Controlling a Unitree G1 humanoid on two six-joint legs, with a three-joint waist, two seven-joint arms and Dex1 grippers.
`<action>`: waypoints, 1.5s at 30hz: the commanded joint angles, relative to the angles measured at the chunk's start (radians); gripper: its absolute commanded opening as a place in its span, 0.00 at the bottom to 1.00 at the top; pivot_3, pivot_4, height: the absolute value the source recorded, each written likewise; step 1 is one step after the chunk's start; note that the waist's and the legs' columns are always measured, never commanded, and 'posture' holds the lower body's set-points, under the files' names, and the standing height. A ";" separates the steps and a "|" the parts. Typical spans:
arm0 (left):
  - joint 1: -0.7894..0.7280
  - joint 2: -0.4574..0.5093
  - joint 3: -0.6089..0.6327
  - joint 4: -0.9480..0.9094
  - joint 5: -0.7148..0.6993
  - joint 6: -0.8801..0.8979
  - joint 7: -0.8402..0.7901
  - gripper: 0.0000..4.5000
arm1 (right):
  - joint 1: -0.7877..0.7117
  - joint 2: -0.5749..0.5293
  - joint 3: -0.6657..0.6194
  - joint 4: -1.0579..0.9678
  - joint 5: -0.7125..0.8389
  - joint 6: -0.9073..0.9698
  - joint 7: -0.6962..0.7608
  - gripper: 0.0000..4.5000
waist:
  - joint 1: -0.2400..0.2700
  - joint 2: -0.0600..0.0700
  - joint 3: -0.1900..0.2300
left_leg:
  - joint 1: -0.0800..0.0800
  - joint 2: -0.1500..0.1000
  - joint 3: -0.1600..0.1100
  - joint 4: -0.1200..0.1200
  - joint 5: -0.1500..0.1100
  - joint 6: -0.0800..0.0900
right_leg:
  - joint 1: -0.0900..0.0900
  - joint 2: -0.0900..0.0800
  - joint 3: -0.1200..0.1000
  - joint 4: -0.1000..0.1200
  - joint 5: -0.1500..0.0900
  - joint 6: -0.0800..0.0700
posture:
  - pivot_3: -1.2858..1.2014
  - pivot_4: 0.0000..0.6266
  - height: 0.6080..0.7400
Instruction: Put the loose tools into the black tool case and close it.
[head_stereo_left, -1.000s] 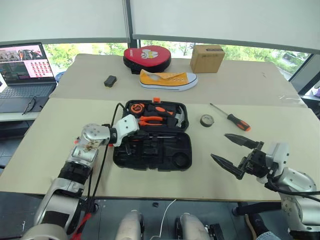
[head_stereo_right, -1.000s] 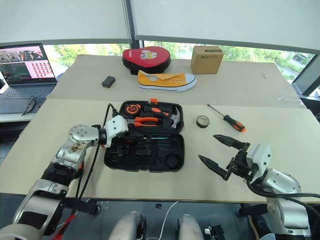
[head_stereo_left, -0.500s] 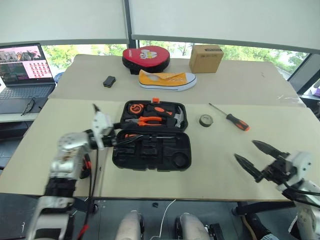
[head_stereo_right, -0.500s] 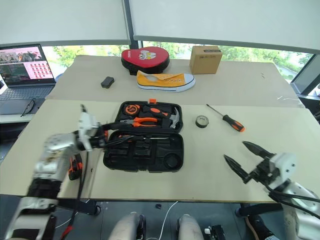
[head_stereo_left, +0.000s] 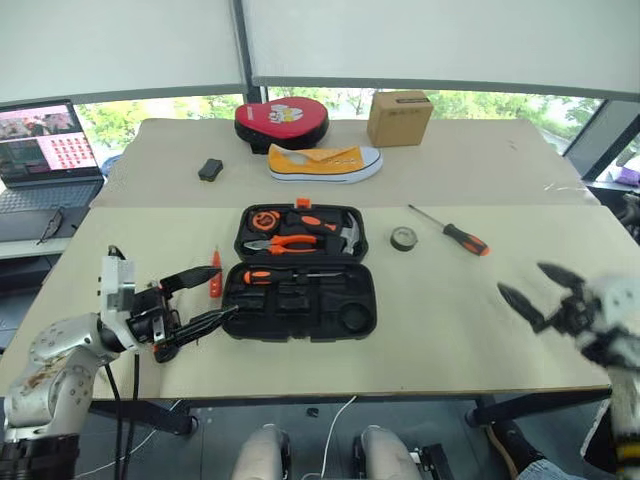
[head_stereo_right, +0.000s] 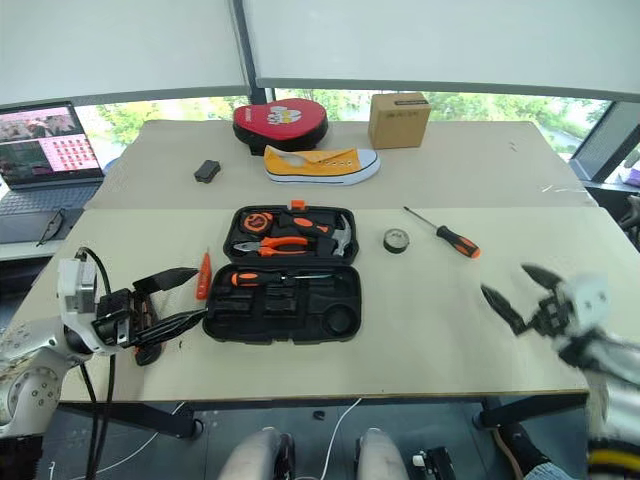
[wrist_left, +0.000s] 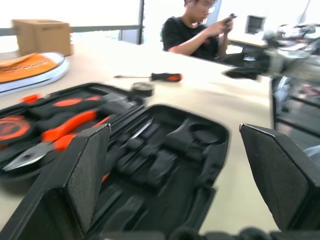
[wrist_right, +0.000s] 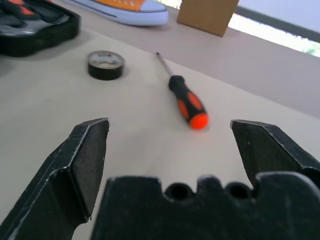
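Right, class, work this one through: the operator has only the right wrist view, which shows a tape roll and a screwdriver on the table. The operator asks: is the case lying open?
Observer: Yes, the black tool case lies open flat, with pliers and a hammer in its far half.
Operator: Is anything loose on its other side?
Observer: A small orange tester screwdriver lies on the table just beside the case's left edge.
Operator: And the left gripper?
Observer: The left gripper hovers near that left edge, jaws open, holding nothing.
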 joint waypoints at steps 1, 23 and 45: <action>-0.037 -0.018 -0.036 -0.019 0.020 -0.012 0.017 0.98 | -0.287 -0.041 0.152 0.312 -0.157 0.039 0.039 1.00 | -0.003 0.000 0.001 | 0.000 0.001 0.000 0.000 0.000 0.000 | 0.000 0.001 0.000 0.000 0.000 0.000 | 0.52 0.24 1.00; -0.068 -0.041 -0.061 -0.016 0.077 -0.058 0.036 1.00 | -0.738 0.109 0.281 0.835 -0.375 0.086 -0.091 0.39 | -0.005 0.000 0.001 | -0.013 0.000 0.004 0.000 -0.001 0.001 | -0.012 0.000 0.004 0.000 0.001 0.002 | 0.52 0.24 1.00; 0.169 0.008 0.052 -0.022 0.109 -0.182 -0.023 1.00 | -0.548 0.232 0.579 -0.115 -0.241 0.283 0.538 0.23 | 0.000 0.004 0.004 | -0.014 0.001 0.002 0.000 -0.002 0.000 | -0.014 -0.004 0.001 0.002 0.001 0.002 | 0.52 0.24 1.00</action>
